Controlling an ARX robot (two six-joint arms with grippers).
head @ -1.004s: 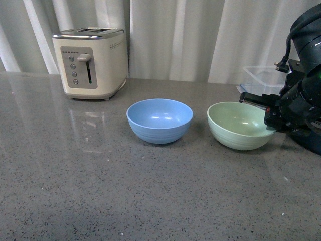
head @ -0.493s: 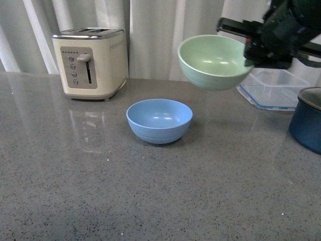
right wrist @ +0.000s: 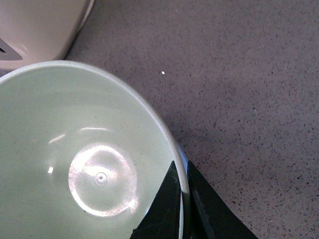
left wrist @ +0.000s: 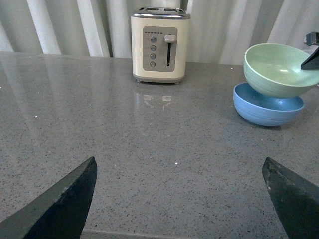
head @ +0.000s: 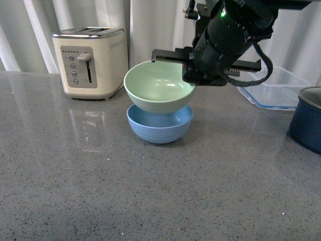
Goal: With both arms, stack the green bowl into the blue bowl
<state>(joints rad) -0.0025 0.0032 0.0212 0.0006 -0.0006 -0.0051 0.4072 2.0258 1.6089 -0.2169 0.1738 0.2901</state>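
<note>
The pale green bowl (head: 159, 86) hangs tilted just above the light blue bowl (head: 159, 124), which rests on the grey counter. My right gripper (head: 189, 64) is shut on the green bowl's right rim, one finger inside and one outside. The right wrist view shows the green bowl (right wrist: 84, 159) from above, the gripper (right wrist: 182, 172) pinching its rim, and a sliver of the blue bowl (right wrist: 184, 160) beneath. In the left wrist view the green bowl (left wrist: 276, 69) sits over the blue bowl (left wrist: 266, 107) at the far side, while my left gripper (left wrist: 179, 169) stands open and empty, well away from both.
A cream toaster (head: 92, 62) stands at the back left by the curtain. A clear plastic container (head: 273, 88) lies at the back right. A dark blue pot (head: 307, 119) sits at the right edge.
My right arm lifted the green bowl off the counter at the right, carried it left, and lowered it to just over the blue bowl. The blue bowl has not moved.
</note>
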